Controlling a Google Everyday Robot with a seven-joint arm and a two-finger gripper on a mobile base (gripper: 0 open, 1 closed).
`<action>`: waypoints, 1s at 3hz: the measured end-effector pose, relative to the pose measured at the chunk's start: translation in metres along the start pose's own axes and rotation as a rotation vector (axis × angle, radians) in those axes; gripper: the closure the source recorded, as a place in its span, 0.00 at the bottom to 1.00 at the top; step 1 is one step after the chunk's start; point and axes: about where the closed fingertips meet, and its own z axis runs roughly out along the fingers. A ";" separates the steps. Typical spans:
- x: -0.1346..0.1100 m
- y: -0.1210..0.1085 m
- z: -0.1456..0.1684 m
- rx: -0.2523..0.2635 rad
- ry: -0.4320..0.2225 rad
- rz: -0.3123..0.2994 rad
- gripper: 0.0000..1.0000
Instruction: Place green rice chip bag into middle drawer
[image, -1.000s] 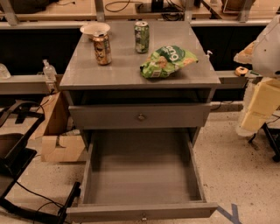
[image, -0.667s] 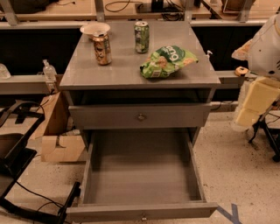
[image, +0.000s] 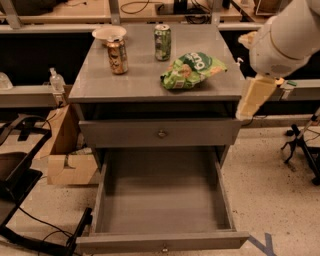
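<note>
The green rice chip bag (image: 192, 70) lies on the grey cabinet top (image: 140, 80), at its right side. The middle drawer (image: 162, 200) is pulled fully open below and holds nothing. My gripper (image: 250, 102) hangs from the white arm (image: 282, 35) at the cabinet's right front corner, to the right of the bag and slightly lower in the view, not touching it. It holds nothing that I can see.
A green soda can (image: 162, 42), a brown can (image: 117, 56) and a white bowl (image: 109, 33) stand at the back of the cabinet top. The upper drawer (image: 160, 132) is shut. A cardboard box (image: 65, 155) and black cables lie on the floor at the left.
My arm and gripper have moved left and slightly up, from beside the cabinet to its right front corner. The bag, cans and drawers have not moved.
</note>
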 end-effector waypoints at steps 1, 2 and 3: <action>-0.009 -0.056 0.028 0.130 -0.084 -0.056 0.00; -0.009 -0.056 0.028 0.129 -0.083 -0.055 0.00; -0.016 -0.071 0.047 0.155 -0.133 -0.056 0.00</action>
